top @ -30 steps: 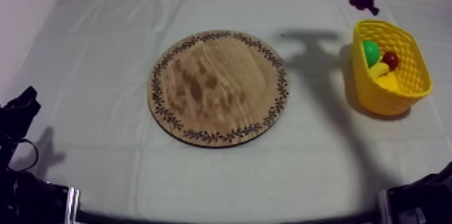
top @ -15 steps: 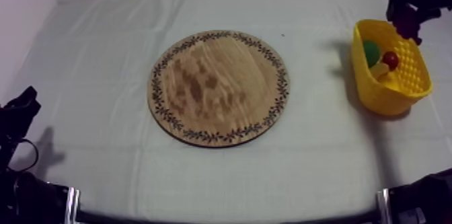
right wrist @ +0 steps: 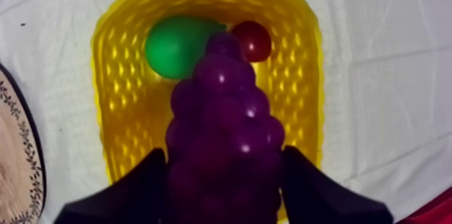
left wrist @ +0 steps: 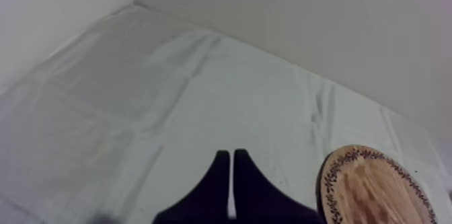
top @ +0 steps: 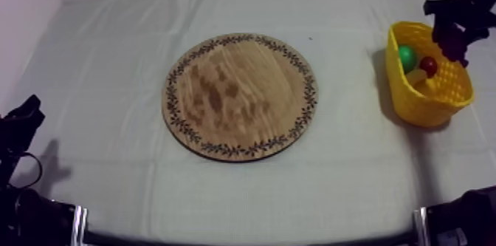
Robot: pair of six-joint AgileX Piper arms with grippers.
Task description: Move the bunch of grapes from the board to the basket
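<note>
Both fingers [right wrist: 144,190] of the right gripper [right wrist: 223,179] pinch the bunch of grapes [right wrist: 222,105] above the yellow basket [top: 426,110] at the top view's upper right, while the left gripper [left wrist: 232,159], pressed together, rests lower left.

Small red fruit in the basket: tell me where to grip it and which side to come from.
Grip the small red fruit across its round middle, probably from straight above: the walls of the yellow basket block the sides, and the pear lies beside it.
</note>
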